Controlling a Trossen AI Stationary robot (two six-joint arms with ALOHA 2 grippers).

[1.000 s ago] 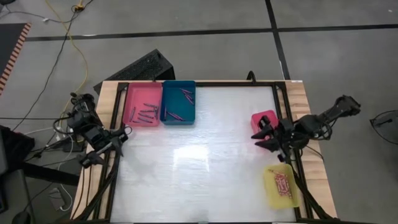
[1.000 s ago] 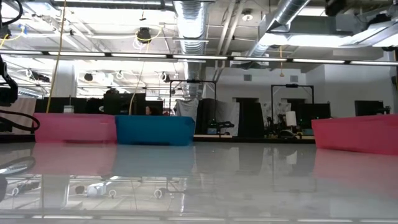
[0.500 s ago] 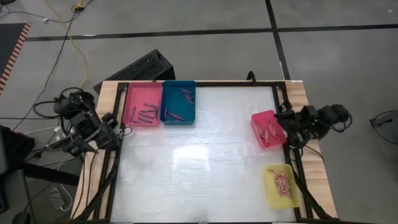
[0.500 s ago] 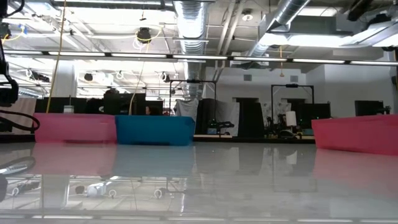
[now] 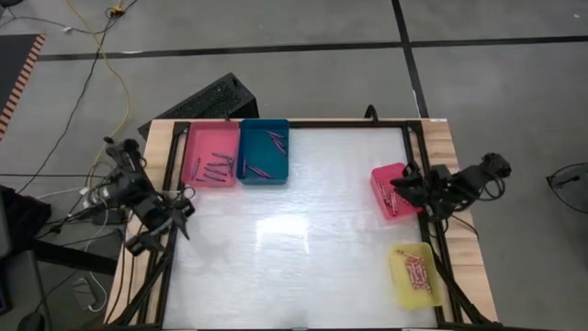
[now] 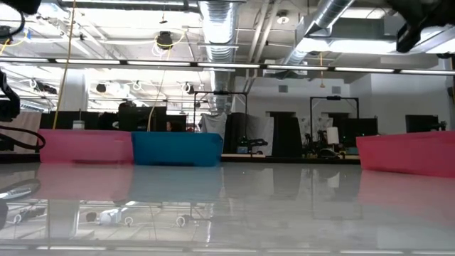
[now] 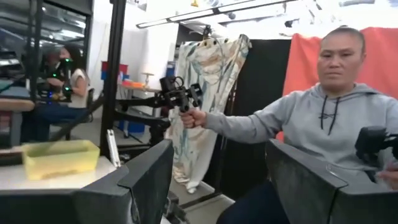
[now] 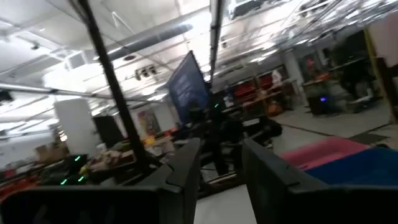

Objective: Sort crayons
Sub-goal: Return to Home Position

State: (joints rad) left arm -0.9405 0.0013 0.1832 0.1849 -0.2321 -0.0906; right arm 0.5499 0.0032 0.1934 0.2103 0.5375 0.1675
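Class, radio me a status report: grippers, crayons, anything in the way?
Left gripper open, empty, at left table edge. Right gripper open, empty, by red tray. Crayons all in trays. Nothing seen in the way.

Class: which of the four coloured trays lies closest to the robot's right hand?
The small red tray, on the right: the right hand hangs at its edge; the others lie farther off.

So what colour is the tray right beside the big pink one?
Teal blue. The blue tray shows best in the high view.
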